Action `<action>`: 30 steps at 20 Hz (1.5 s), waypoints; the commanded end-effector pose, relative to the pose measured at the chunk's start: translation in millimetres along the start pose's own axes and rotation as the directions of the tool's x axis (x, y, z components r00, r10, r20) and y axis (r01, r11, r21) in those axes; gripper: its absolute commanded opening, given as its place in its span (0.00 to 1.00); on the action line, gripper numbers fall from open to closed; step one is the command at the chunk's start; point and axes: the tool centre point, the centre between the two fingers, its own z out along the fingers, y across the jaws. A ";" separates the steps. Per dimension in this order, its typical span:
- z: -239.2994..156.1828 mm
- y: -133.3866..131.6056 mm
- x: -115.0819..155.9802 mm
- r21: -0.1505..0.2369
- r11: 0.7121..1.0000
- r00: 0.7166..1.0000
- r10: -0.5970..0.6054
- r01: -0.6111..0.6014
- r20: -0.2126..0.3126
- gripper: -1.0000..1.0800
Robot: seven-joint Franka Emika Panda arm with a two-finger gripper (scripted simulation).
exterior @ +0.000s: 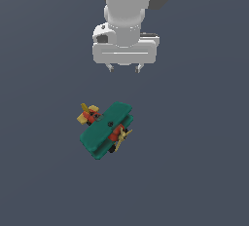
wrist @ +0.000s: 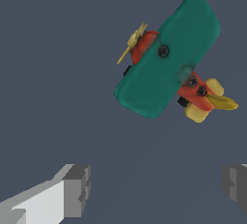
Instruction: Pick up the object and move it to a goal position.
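Below the open pincer [exterior: 125,67], apart: biplane [exterior: 108,129].

a white robot arm's pincer [exterior: 125,67] hangs with fingers apart above a toy biplane [exterior: 108,129], teal wings, red body, resting apart from it on a dark grey table [exterior: 44,171].

Teal-winged toy biplane [exterior: 108,129] on grey floor

A simulated scene: flat, featureless grey-blue ground [exterior: 39,181], plainly rendered.
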 end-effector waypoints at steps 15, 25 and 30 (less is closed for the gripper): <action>3.1 -12.9 -0.9 0.029 1.000 1.000 -0.011 0.011 0.009 0.62; 41.2 -18.5 -11.5 0.106 0.992 0.993 0.056 -0.067 0.107 0.62; 68.6 -23.6 -20.8 0.161 0.978 0.977 0.104 -0.135 0.186 0.62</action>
